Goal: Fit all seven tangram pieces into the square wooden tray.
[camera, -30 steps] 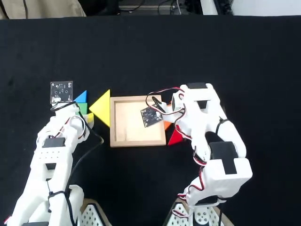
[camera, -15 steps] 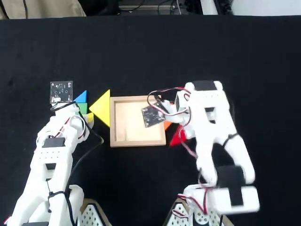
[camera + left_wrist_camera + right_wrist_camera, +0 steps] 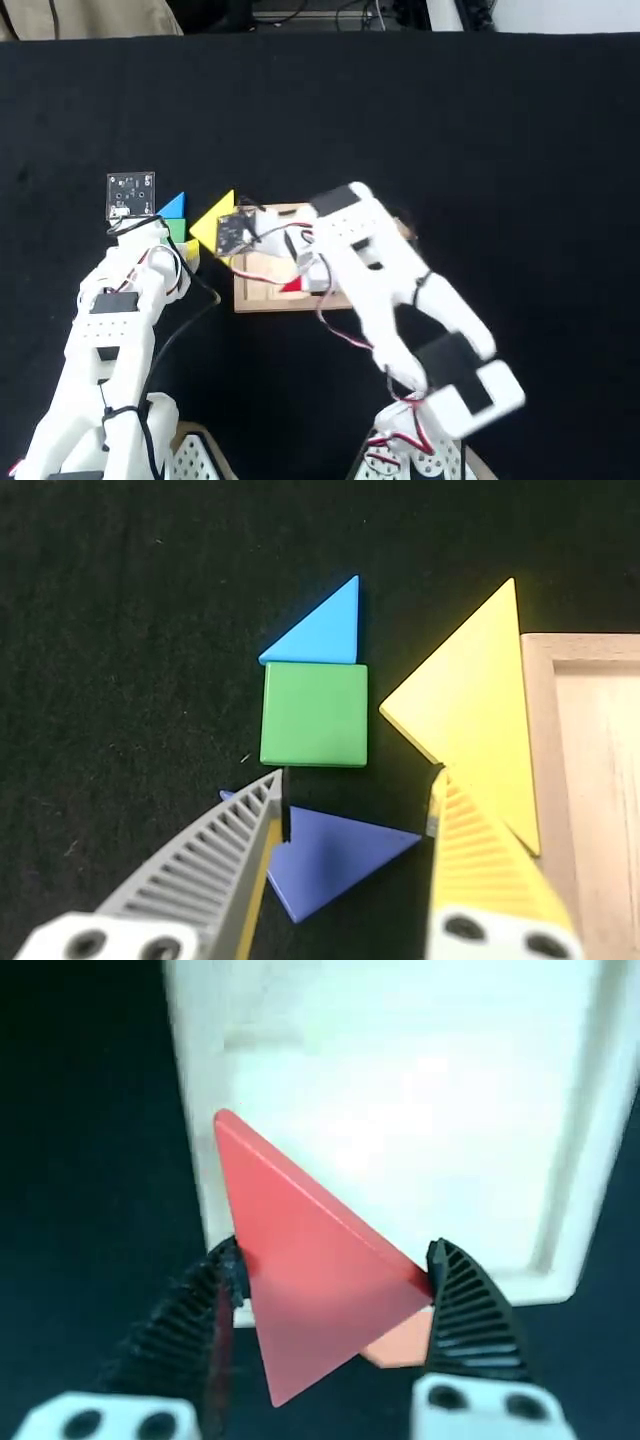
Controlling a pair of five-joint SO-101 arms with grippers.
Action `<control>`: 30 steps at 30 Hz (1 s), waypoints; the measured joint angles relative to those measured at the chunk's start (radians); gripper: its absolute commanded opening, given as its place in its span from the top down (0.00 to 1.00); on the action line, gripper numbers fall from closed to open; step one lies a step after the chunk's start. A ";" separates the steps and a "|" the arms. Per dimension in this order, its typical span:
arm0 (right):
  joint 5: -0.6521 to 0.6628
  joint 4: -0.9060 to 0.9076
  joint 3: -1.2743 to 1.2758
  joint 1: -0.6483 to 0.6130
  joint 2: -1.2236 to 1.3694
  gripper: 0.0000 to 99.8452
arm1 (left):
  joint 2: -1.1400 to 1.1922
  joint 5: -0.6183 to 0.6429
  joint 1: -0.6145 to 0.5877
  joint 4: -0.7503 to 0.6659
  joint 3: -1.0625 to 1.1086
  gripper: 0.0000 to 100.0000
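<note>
Right wrist view: my right gripper clamps the red triangle above the near side of the wooden tray, and one corner appears to hang past the rim. If I let go here, I judge the piece could land propped on the wall rather than flat inside. Left of the tray, my left gripper hangs spread wide over the dark blue triangle, gripping nothing.
</note>
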 measured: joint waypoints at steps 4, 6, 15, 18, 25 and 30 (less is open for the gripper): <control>-0.038 -0.002 -0.092 -0.044 0.078 0.83 | 0.000 0.000 0.000 0.000 0.000 0.76; -0.041 -0.002 -0.123 -0.064 0.110 0.83 | 0.000 0.000 0.000 0.000 0.000 0.76; -0.041 -0.002 -0.164 -0.097 0.192 0.83 | 0.000 0.000 0.000 0.000 0.000 0.76; -0.041 -0.002 -0.164 -0.097 0.192 0.83 | 0.000 0.000 0.000 0.000 0.000 0.76; -0.041 0.066 -0.164 -0.114 0.196 0.73 | 0.000 0.000 0.000 0.000 0.000 0.76; -0.041 0.089 -0.164 -0.120 0.199 0.59 | 0.000 0.000 0.000 0.000 0.000 0.76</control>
